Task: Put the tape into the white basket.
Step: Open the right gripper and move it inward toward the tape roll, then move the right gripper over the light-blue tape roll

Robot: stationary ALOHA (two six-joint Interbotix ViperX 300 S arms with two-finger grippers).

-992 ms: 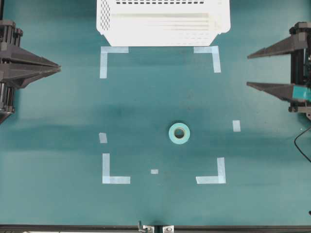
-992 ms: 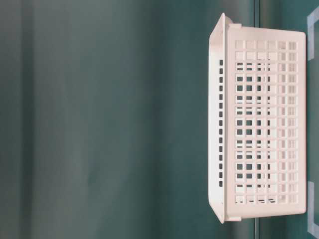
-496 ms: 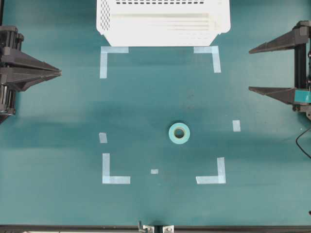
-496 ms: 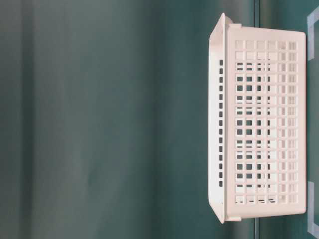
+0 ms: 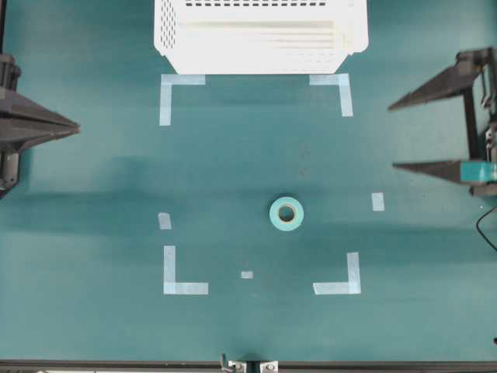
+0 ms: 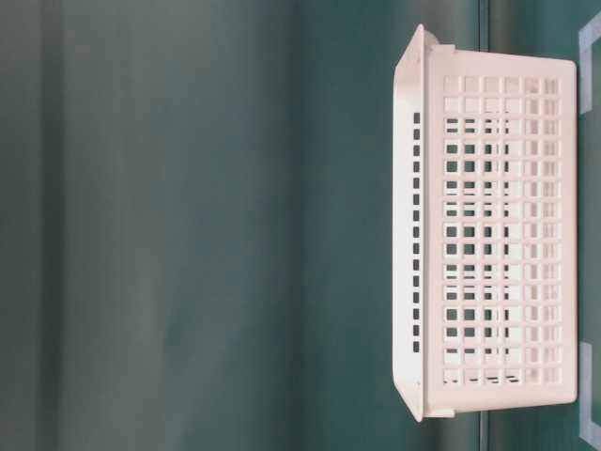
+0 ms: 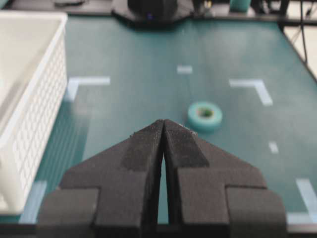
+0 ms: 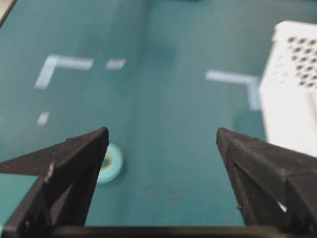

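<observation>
Both hands [image 5: 390, 135] far from tape [image 5: 286, 214]

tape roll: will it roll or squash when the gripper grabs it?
The tape lies flat on its face on the table, so it will probably slide, not roll. The wound ring with a core looks stiff, unlikely to squash. It is small, likely light.

A teal-green table [image 5: 93, 326] is carrying everything. The white basket [image 5: 260, 35] is sitting at its far edge. The tape [image 5: 286, 214] is lying flat near the middle, inside a rectangle of pale-blue corner marks [image 5: 185, 286], with small tape strips [image 5: 378, 201] lying nearby.
</observation>
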